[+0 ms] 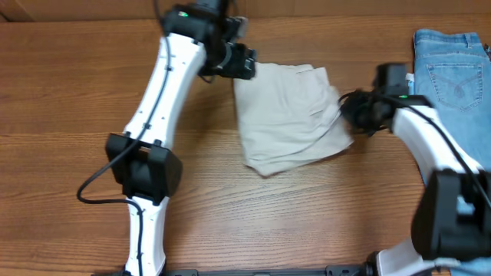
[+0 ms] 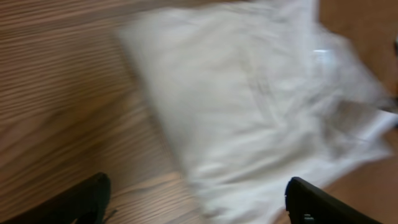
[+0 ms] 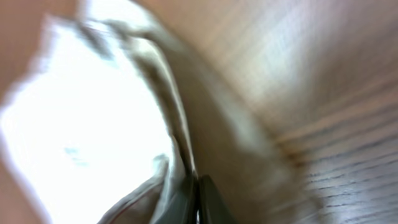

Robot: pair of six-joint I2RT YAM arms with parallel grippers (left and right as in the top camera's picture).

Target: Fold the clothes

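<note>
The beige khaki trousers (image 1: 288,116) lie folded into a rough square in the middle of the wooden table. My left gripper (image 1: 244,63) is open at their far left corner, well above the cloth; in the left wrist view the trousers (image 2: 261,106) fill the frame, with both fingers spread wide and nothing between them. My right gripper (image 1: 351,110) is at the right edge of the trousers. In the right wrist view its fingers (image 3: 198,202) are pressed together on a fold of the trousers (image 3: 149,124), lifting that edge slightly.
Folded light-blue denim jeans (image 1: 454,67) lie at the far right of the table, just behind my right arm. Bare wood table (image 1: 69,100) stretches to the left and front.
</note>
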